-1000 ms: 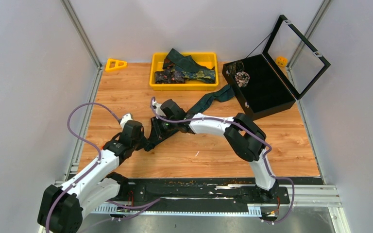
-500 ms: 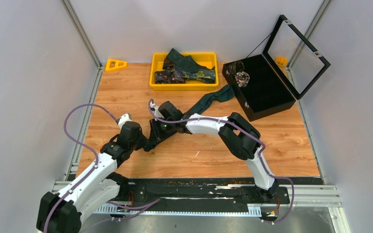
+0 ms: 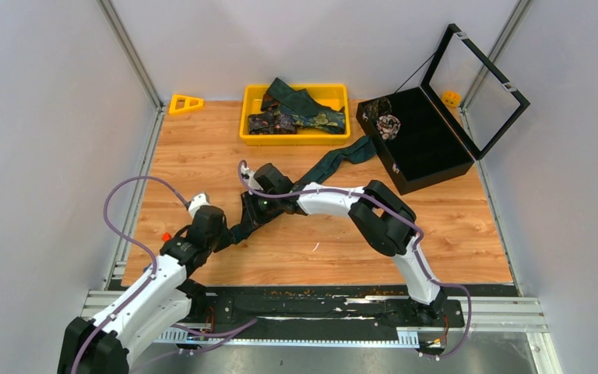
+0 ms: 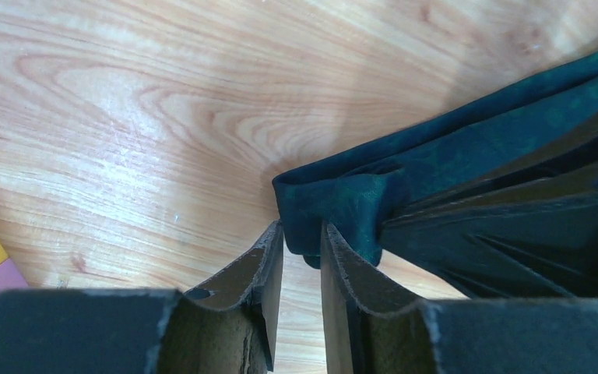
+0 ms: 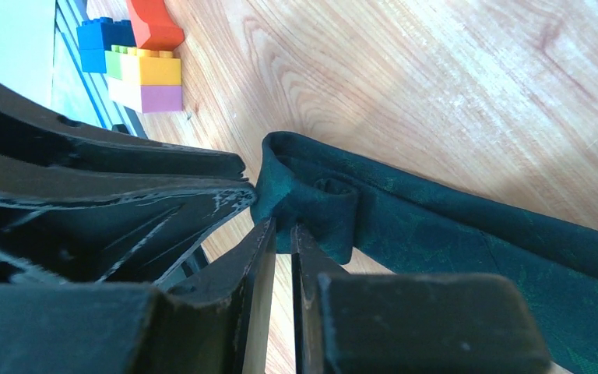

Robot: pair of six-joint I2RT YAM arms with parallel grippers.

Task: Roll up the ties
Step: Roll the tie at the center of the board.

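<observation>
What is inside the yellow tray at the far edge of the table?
Ties lie heaped in the yellow tray: a dark teal tie on top, gold-patterned ones beneath. Much of its floor and their exact number are covered.

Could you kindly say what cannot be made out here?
Top view: rolled end of the dark teal fabric tie, hidden beneath the right hand.
Right wrist view: whether that hand pinches the roll; fingertips cover contact.
Top view: patterned item in black clear-lidded case, too small.

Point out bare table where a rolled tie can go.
Bare wood: far left, between the yellow tray and the left arm; near right, between the right arm and the black case. Crowded: the middle, where both arms meet over the green tie.
</observation>
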